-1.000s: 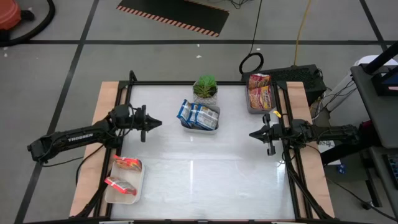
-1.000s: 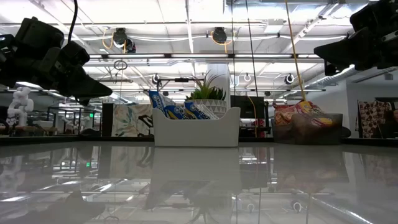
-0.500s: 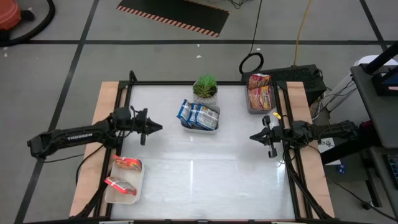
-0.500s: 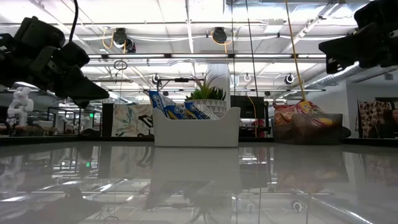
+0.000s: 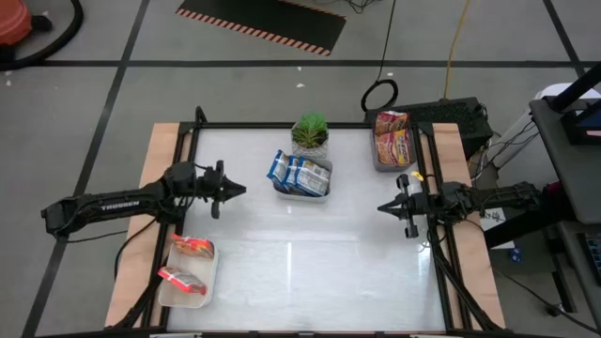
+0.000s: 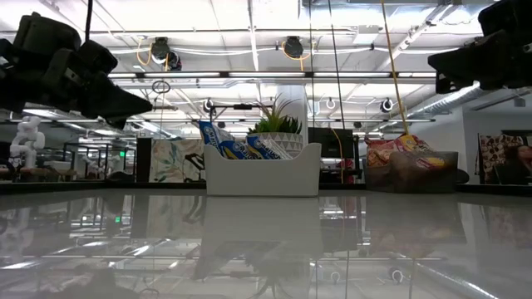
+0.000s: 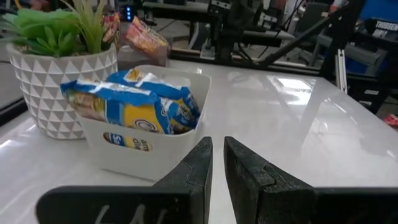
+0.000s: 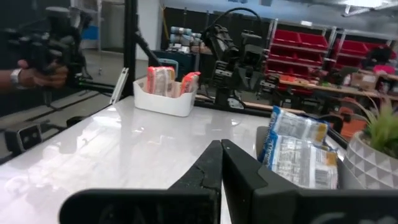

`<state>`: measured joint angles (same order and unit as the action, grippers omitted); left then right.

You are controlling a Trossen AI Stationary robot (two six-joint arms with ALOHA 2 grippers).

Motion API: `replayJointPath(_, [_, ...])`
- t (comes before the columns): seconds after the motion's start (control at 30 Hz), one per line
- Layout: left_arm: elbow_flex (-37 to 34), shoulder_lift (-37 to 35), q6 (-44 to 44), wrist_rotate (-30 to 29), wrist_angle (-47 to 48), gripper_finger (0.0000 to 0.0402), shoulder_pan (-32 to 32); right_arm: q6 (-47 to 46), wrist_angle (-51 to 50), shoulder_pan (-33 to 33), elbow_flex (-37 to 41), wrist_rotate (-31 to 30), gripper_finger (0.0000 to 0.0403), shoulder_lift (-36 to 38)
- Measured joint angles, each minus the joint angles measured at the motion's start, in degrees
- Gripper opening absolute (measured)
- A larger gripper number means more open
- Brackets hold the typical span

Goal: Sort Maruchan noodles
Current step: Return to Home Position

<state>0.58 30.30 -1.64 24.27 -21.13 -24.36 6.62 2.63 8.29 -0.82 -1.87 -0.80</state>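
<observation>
Hovering over the left side of the surface (image 5: 310,253), your left pincer (image 5: 237,191) was clenched down to a thin slit and grasped nothing; it pointed toward the white bin (image 5: 300,195) in the middle. Your right pincer (image 5: 382,206) hung over the right side, fingers pressed together, likewise empty. You had the blue-white packets (image 5: 299,171) standing in that white bin, just beside the potted plant (image 5: 311,132). The orange and pink-red packets (image 5: 392,141) sat in the grey bin (image 5: 392,168) at the far right corner. The red packets (image 5: 192,247) lay in the white tray (image 5: 208,272) at the near left corner.
</observation>
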Motion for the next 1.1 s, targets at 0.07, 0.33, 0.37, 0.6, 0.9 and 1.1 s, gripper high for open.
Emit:
replayJointPath(0.07, [0.0,-0.02,-0.53,0.02,-0.58,0.0044,0.0,1.56,-0.19,-0.46,0.0,0.33,0.0,0.0])
replayJointPath(0.33, [0.0,-0.02,-3.49,0.13,-4.32,0.0044,0.22,0.29,-0.19,-4.41,0.0,0.51,0.0,0.0])
replayJointPath(0.37, [0.0,-0.02,-3.57,0.11,-4.28,0.0044,0.49,0.15,-0.17,-4.54,0.0,0.49,0.0,0.0])
replayJointPath(0.6, [0.0,-0.02,-2.1,0.23,-2.19,0.0044,3.35,0.14,-0.24,-4.57,-0.03,0.44,0.0,0.0])
replayJointPath(0.9, [0.0,0.0,-1.57,-0.37,-0.01,0.0044,2.74,-0.12,-0.26,-4.57,-0.02,0.44,0.0,0.0])
replayJointPath(1.1, [0.0,-0.02,-1.66,-0.37,0.01,0.0044,1.83,0.01,-0.28,-4.57,-0.02,0.45,0.0,0.0])
